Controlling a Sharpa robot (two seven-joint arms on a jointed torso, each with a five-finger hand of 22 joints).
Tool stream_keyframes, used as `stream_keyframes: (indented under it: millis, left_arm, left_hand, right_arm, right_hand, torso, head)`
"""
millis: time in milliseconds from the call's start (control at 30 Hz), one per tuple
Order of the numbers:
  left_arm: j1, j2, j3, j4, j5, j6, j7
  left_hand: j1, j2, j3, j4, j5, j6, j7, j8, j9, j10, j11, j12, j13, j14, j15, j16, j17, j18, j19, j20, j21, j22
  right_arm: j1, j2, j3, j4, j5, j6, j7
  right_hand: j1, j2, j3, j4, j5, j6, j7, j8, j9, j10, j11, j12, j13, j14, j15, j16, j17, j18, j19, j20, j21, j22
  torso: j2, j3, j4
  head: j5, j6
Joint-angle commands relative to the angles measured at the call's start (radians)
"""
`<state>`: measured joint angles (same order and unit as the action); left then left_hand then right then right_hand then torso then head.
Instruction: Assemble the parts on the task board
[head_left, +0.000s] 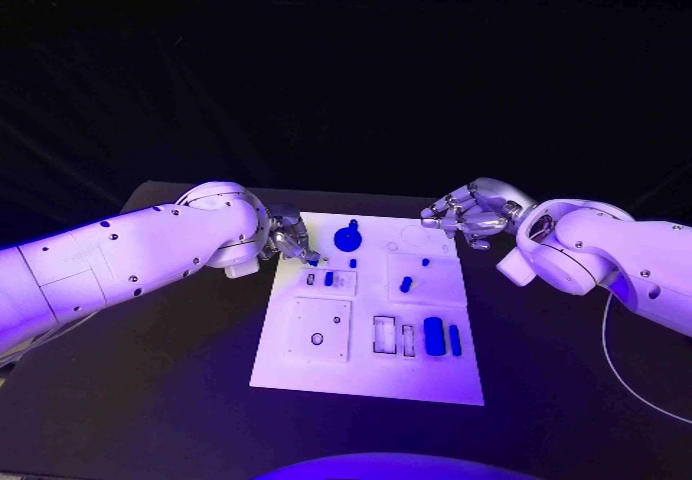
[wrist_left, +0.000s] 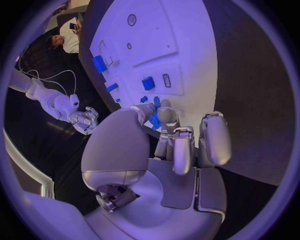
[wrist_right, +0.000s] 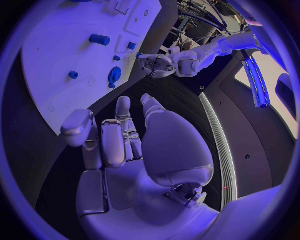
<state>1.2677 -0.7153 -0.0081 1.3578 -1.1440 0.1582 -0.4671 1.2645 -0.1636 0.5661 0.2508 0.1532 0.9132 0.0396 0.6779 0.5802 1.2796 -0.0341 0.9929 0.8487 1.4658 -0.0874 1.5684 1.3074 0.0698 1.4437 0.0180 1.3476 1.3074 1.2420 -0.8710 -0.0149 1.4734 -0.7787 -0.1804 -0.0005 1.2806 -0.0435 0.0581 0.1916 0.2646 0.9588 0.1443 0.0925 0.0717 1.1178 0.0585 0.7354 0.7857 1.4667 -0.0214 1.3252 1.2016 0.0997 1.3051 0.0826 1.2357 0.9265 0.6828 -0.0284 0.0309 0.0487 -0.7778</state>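
The task board lies mid-table with bare black table along its near edge. My left hand pinches a small blue part at the board's far-left edge — my right hand hovers off the far-right corner, fingers loosely curled, holding nothing.

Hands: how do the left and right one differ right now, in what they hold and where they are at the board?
The left hand appears to pinch a small blue part between its fingertips; the right hand holds nothing, fingers loosely apart. The left hand is at the far left corner of the task board; the right hand is by its far right corner. Both are silver hands on white arms.
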Motion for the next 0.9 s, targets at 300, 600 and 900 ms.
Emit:
stream_keyframes:
  millis: [300, 600, 900]
  left_arm:
    - [-0.016, -0.002, -0.002, 0.016, -0.074, 0.012, 0.024]
    - [-0.028, 0.002, -0.004, 0.011, -0.099, 0.024, 0.011]
    - [-0.029, -0.002, -0.004, 0.012, -0.105, 0.050, -0.001]
  left_hand:
    - [-0.003, -0.015, 0.163, -0.166, 0.001, 0.007, -0.002, 0.003, -0.002, 0.012, -0.001, 0.008, 0.006, 0.105, -0.001, 0.002, 0.263, -0.006, 0.006, 0.005, 0.007, 0.027]
    - [-0.002, -0.018, 0.165, -0.169, 0.001, 0.009, -0.002, 0.002, -0.003, 0.015, -0.001, 0.010, 0.008, 0.105, -0.002, 0.002, 0.263, -0.007, 0.007, 0.005, 0.008, 0.029]
    - [-0.002, -0.020, 0.166, -0.171, 0.001, 0.011, -0.003, 0.002, -0.003, 0.018, -0.002, 0.014, 0.012, 0.105, -0.002, 0.002, 0.263, -0.007, 0.008, 0.005, 0.009, 0.030]
  right_arm:
    - [-0.005, 0.001, 0.000, -0.001, 0.002, 0.015, 0.008]
    - [-0.007, 0.003, 0.000, 0.000, 0.002, 0.016, 0.008]
    - [-0.007, 0.002, 0.000, 0.000, 0.002, 0.016, 0.008]
  right_hand:
    - [0.003, 0.011, -0.006, 0.001, 0.005, 0.000, 0.002, 0.007, 0.000, -0.010, 0.000, -0.005, -0.002, 0.023, 0.001, -0.005, -0.001, 0.020, -0.003, 0.000, -0.006, -0.001]
    - [0.003, 0.011, -0.006, 0.001, 0.005, 0.000, 0.002, 0.007, 0.000, -0.010, 0.000, -0.005, -0.002, 0.023, 0.001, -0.005, -0.001, 0.020, -0.003, 0.000, -0.006, -0.001]
    - [0.003, 0.011, -0.006, 0.001, 0.005, 0.000, 0.002, 0.007, 0.000, -0.010, 0.000, -0.005, -0.002, 0.023, 0.001, -0.005, -0.001, 0.020, -0.003, 0.000, -0.006, -0.001]
  torso:
    - [0.001, 0.0005, -0.0021]
    - [0.002, 0.0015, -0.0038]
    - [0.001, 0.0010, -0.0008]
  head:
    - [0.004, -0.004]
    - [0.009, -0.008]
    - [0.009, -0.013]
